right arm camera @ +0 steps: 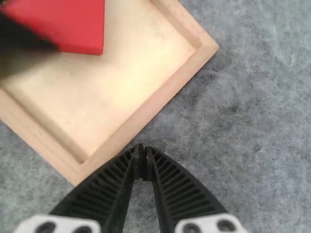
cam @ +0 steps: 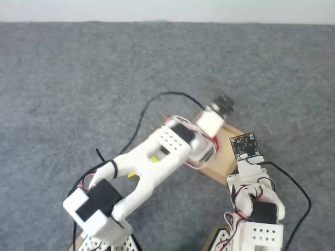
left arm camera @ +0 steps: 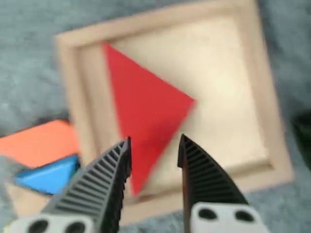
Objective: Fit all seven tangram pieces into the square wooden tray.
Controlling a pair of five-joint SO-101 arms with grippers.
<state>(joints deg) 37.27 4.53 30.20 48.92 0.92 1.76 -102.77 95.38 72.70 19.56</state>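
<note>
left gripper (left arm camera: 155, 141): jaws parted, holding nothing, over red triangle (left arm camera: 146, 102) | triangle: flat inside wooden tray (left arm camera: 68, 97) | right gripper (right arm camera: 144, 154): pinched closed, just outside tray rim | orange piece (left arm camera: 43, 143), blue piece (left arm camera: 48, 174): beside tray

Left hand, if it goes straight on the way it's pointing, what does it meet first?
Probably the red triangle lying in the wooden tray: the open left hand points down at it, near its narrow corner. How far above it hangs is unclear.
</note>
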